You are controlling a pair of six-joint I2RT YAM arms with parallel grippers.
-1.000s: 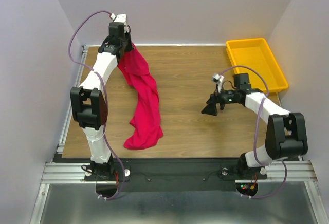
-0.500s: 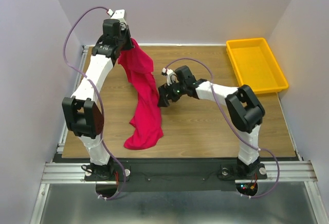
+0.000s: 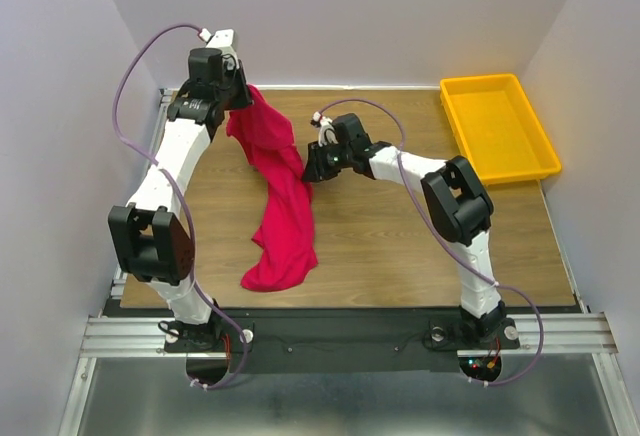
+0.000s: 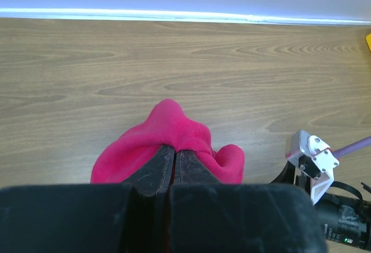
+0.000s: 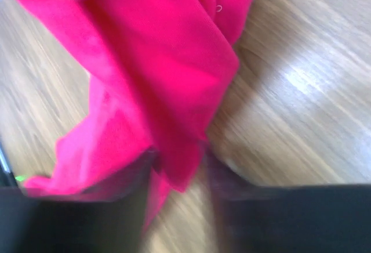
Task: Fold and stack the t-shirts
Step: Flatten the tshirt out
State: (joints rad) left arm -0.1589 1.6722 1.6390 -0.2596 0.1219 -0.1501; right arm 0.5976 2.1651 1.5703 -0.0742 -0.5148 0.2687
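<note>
White walls (image 3: 350,16) close in a wood-grain desk (image 3: 400,246), and along its left half we see the crimson t-shirt (image 3: 283,211) strung out as one long twisted rope. Its upper end is lifted off the wood near the far left corner. There the left end effector (image 4: 174,153) is clenched on a bunched edge, its fingers pressed together and red cloth bulging out beyond them. The lower end lies crumpled on the desk near the front edge.

We judge that the shirt is held high so that it hangs free and a second edge can be picked out of the tangle. The right end effector (image 5: 179,170) sits against the side of the hanging cloth that faces the yellow tray (image 3: 497,121), a little below the left one. In its wrist view a fold of red drops between its two fingers. That view is smeared, so we cannot tell whether they pinch the fold or only straddle it.

With two holds we think the shirt could be spread flat. No fold is made yet. The tray stands at the far right corner, well apart from the shirt.
</note>
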